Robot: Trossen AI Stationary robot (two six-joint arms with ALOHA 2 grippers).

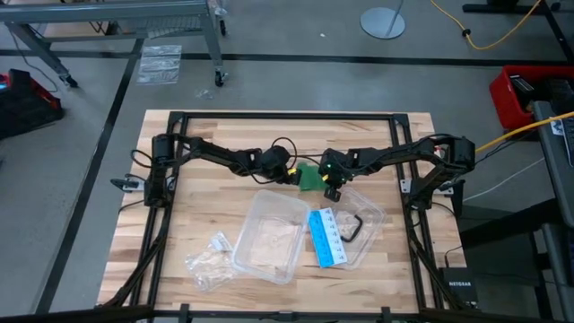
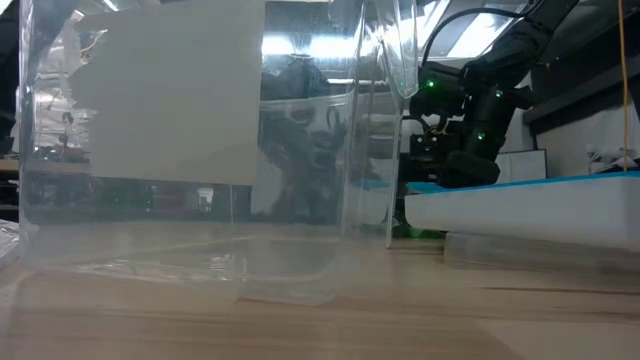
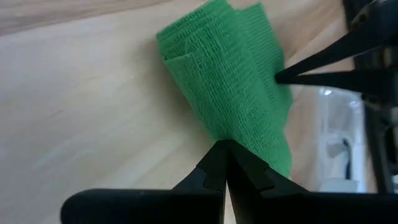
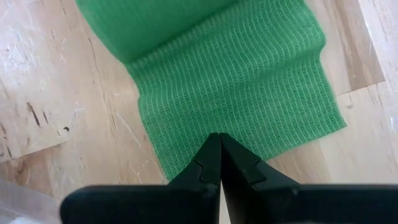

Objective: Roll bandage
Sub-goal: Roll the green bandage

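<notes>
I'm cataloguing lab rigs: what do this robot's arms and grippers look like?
Two black jointed arms, left arm and right arm, with thin black cables looped alongside. Small green lights glow near the wrists. Each gripper, left gripper and right gripper, has two black tapering fingers.

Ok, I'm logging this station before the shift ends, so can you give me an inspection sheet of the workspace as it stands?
Surface: wooden table, light planks, dark frame round it.
Job's things: green bandage lying partly folded mid-table between the arms.
Clutter: clear tub, blue-and-white card, clear lid with a black clip on it, crumpled wrapper.
Grippers: left gripper fingers shut on the bandage's edge; right gripper fingers shut on the bandage's opposite end.
Cables: yellow cable on the floor; black leads along both arms.
Surroundings: concrete floor, red bin, metal rack leg, round stand base. No people seen.
</notes>
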